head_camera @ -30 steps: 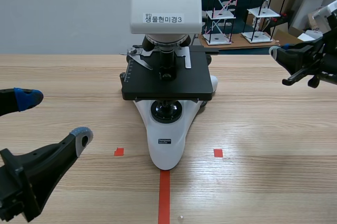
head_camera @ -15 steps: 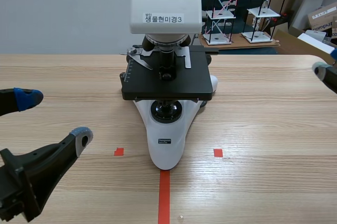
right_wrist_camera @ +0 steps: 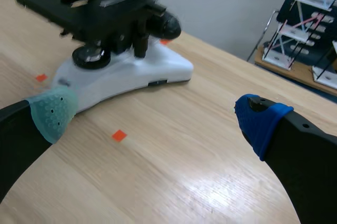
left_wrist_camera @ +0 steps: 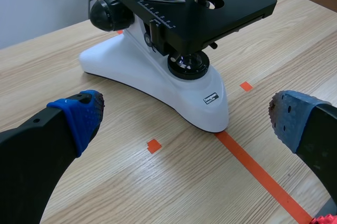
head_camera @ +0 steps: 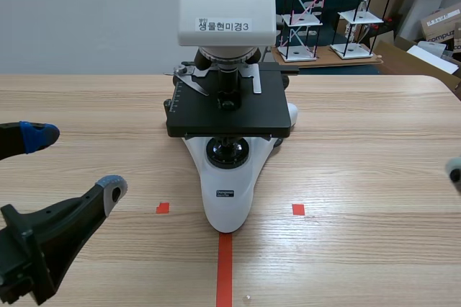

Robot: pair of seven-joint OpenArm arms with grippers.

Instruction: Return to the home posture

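A white and black microscope [head_camera: 229, 105] stands at the middle of the table, its black stage [left_wrist_camera: 210, 8] and white base [right_wrist_camera: 124, 74] showing in both wrist views. My left gripper [head_camera: 75, 163] sits low at the near left, open and holding nothing. In the left wrist view the left gripper [left_wrist_camera: 187, 116] has its blue pads wide apart, with the microscope base ahead. My right gripper [right_wrist_camera: 155, 116] is open too, with bare table between its pads and the microscope ahead to one side. In the scene view only one of its fingertips [head_camera: 454, 172] shows, at the right edge.
Orange-red tape marks [head_camera: 225, 264] lie in front of the microscope. Behind the table's far right stand wire shelf racks [head_camera: 302, 11] and cardboard boxes [head_camera: 439, 22]. The wooden table [head_camera: 360, 177] has room on both sides of the microscope.
The right arm drew back from the far right of the table toward the near right edge, almost out of the scene view, and its gripper opened. The left arm kept still.
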